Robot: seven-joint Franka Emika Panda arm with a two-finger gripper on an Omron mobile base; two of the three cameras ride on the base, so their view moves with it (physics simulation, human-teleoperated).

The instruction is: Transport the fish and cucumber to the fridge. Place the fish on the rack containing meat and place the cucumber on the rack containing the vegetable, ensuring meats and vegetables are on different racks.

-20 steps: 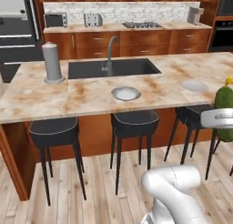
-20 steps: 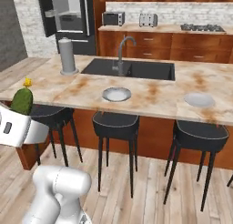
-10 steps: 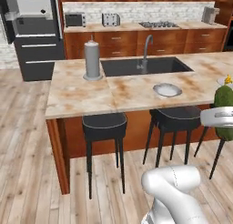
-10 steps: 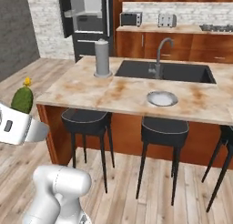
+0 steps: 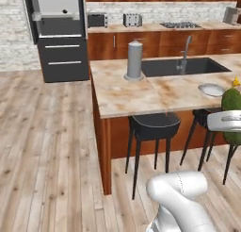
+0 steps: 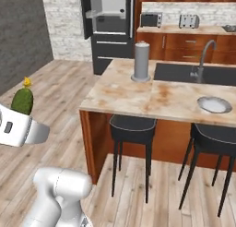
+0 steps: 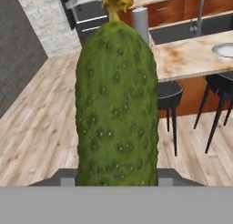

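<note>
Cucumber (image 7: 116,104) clamped upright between fingers, long axis straight along gripper (image 7: 116,184). Open fridge (image 7: 84,11) lies well beyond cucumber tip; racks to be approached.

The marble island counter (image 5: 141,92), centre right of frame, carries a grey canister (image 5: 134,60) and a small round plate (image 5: 211,89) near its right edge.

Your arm rises from its white, rounded base joint near the bottom of both base views, then folds out sideways. The white hand ends at the right edge of the left base view and at the left edge of the right base view. Your gripper (image 7: 116,184) is closed around the cucumber (image 7: 116,104), which stands upright out of it, yellow flower end on top.
</note>
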